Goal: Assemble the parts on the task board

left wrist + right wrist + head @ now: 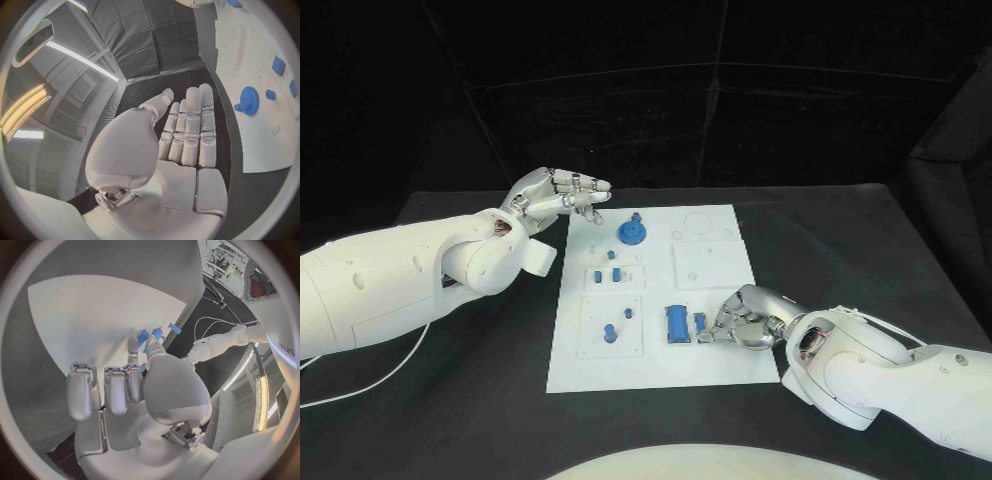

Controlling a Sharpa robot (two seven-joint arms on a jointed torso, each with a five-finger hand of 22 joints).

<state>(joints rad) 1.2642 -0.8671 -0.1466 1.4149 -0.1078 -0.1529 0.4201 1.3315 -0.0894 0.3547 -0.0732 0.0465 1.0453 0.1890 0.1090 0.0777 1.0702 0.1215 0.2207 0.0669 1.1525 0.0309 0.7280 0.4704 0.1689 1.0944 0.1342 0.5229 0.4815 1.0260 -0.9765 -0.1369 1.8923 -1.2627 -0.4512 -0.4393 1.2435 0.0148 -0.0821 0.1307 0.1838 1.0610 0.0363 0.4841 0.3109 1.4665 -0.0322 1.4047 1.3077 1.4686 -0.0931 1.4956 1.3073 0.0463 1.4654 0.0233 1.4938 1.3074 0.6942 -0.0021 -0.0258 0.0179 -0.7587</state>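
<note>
On the black table [877, 240] lies the white task board [711, 370]; the left hand [563, 196] is flat and empty, the right hand [744, 320] curls by a blue block [678, 322], hold unclear.

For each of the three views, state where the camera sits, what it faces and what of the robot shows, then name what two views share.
Head view: on the robot's head, looking down at the task board; both arms, left robot hand and right robot hand show.
Left wrist view: behind the left robot hand, fingers straight, beside the board.
Right wrist view: behind the right robot hand, over the board.
Shared: blue gear, head and left wrist.
</note>
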